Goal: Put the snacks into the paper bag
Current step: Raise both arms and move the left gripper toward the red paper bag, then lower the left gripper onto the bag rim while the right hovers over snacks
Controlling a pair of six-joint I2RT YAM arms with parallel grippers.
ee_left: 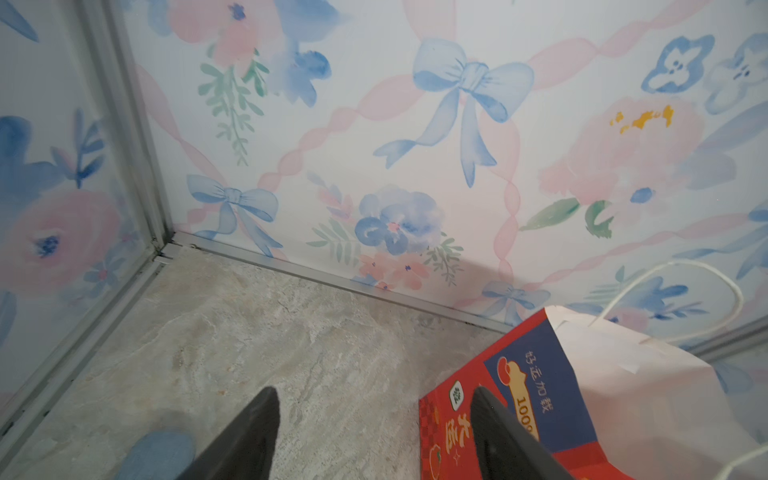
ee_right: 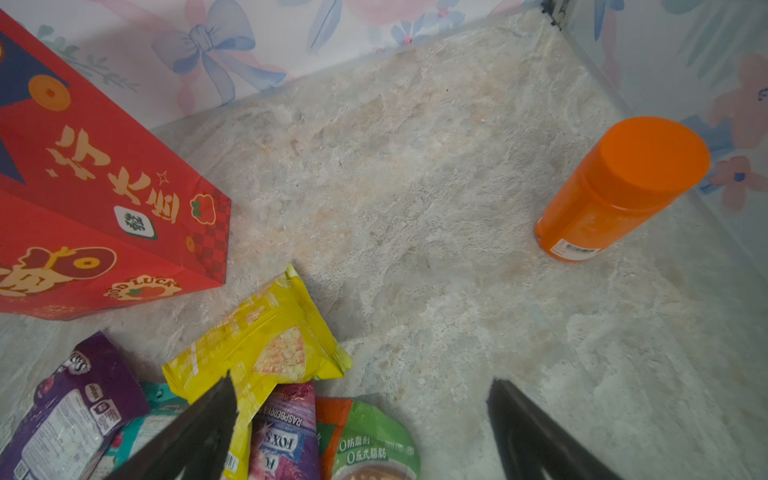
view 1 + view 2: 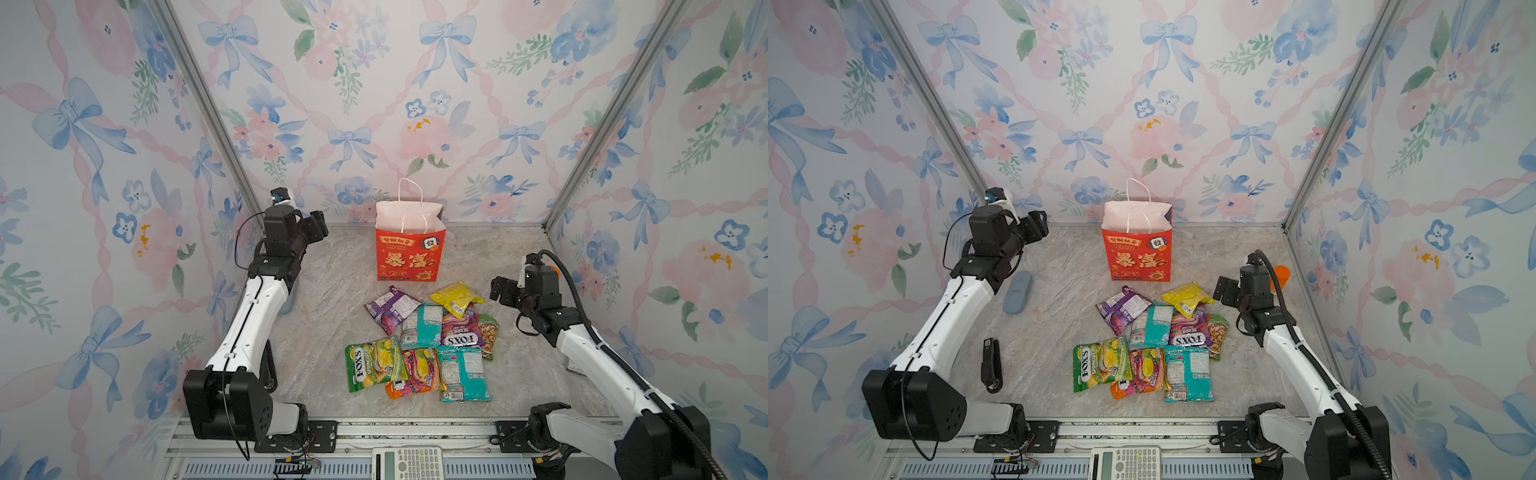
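The left gripper (image 1: pixel 374 392) is seen with its jaws parted and nothing between them; bare table (image 1: pixel 316 357) and an edge of the paper bag show in the gap. It is held above the surface to the left of the paper bag (image 3: pixel 409 253), near the bag's side panel but apart from it. The right gripper (image 2: pixel 361 380) is spread wide and is likewise empty. In the right wrist view one of its fingers (image 2: pixel 195 428) is seen across the edge of a yellow packet (image 2: pixel 266 345), though contact cannot be told. In both top views this gripper is placed just to the right of the heap, beside that packet.

The snacks (image 3: pixel 424 340) are gathered in an overlapping heap on the table, in front of the bag and outside it. The yellow packet is found nearest the bag, with a purple packet (image 3: pixel 390 309) to its left. Two teal packets (image 3: pixel 422 326) are laid toward the middle and the near edge, and a green FOX'S packet (image 3: pixel 372 363) is set at the near left corner.

The bag is stood upright near the back wall — mouth open, pale pink lining and white cord handles shown.

Farther out, an orange bottle (image 2: pixel 615 195) is stood upright by the right wall, well apart from the heap. In a top view a blue-grey oblong thing (image 3: pixel 1018 297) and a black stapler (image 3: pixel 991 365) are laid on the left of the table. A calculator (image 3: pixel 407 463) is rested on the front rail.
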